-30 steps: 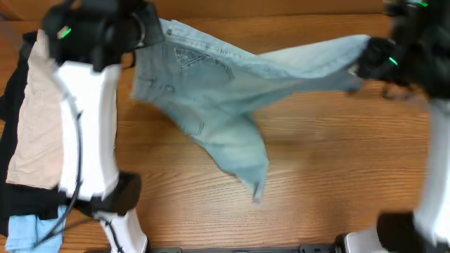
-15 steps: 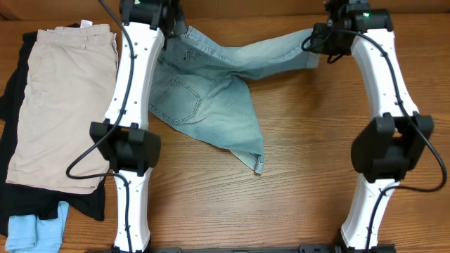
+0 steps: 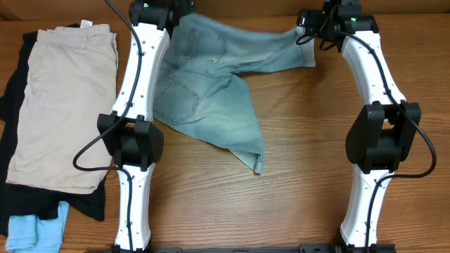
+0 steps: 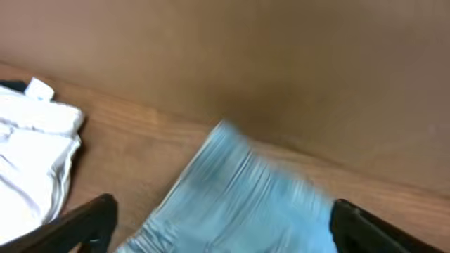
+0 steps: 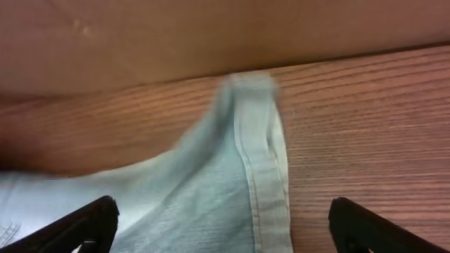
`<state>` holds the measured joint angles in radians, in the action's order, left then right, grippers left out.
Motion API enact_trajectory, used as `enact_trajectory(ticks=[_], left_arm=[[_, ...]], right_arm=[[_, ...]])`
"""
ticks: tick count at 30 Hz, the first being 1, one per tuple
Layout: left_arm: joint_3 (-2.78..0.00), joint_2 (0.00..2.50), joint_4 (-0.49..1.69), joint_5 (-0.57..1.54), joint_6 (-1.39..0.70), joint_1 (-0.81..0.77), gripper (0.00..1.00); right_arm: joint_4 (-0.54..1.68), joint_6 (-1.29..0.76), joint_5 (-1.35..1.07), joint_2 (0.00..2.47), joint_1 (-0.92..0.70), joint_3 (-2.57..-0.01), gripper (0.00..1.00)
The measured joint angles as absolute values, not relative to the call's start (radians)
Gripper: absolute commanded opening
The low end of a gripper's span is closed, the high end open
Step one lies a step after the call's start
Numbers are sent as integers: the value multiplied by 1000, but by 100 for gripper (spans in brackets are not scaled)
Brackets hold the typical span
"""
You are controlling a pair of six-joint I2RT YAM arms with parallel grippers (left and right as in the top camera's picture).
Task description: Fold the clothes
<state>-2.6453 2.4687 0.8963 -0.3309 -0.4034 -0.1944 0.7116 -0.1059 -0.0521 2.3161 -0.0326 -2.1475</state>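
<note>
The pale blue denim shorts (image 3: 211, 91) are dropping rumpled at the far middle of the table, one leg stretched right, another pointing toward the front. My left gripper (image 3: 167, 10) hovers over their far left corner. In the left wrist view my left gripper (image 4: 221, 226) stands open, its dark fingertips (image 4: 84, 221) wide apart with blurred denim (image 4: 239, 197) between them, not pinched. My right gripper (image 3: 304, 34) is over the right leg's hem. In the right wrist view my right gripper (image 5: 221, 226) is also open, and the stitched hem (image 5: 264, 161) is still falling between its jaws.
Beige shorts (image 3: 63, 105) lie flat at the left on top of a black garment (image 3: 10, 98). A small light-blue piece (image 3: 28, 233) sits at the front left corner. A brown wall (image 5: 211, 35) rises just behind the table's far edge.
Both grippers were shut on the denim and have opened. The shorts are still dropping at the far edge, the stretched leg now slack.
</note>
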Motion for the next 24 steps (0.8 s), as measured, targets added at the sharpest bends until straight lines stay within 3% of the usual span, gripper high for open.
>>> enact_trajectory(ticks=[11,16,24], left_arm=[[-2729,2402,1157,-336,-358,-194,100],[-2759,2253,1379,-269,-361,-194,100],[-2778,2156,1662,-200,-405,-194,100]], right_arm=[[1140,-175,-199,2246,-21,-2183,100],[1417,-183,-259,2137,-33,-2197,91],[1554,-179,-274,2086,-156,-2199,85]])
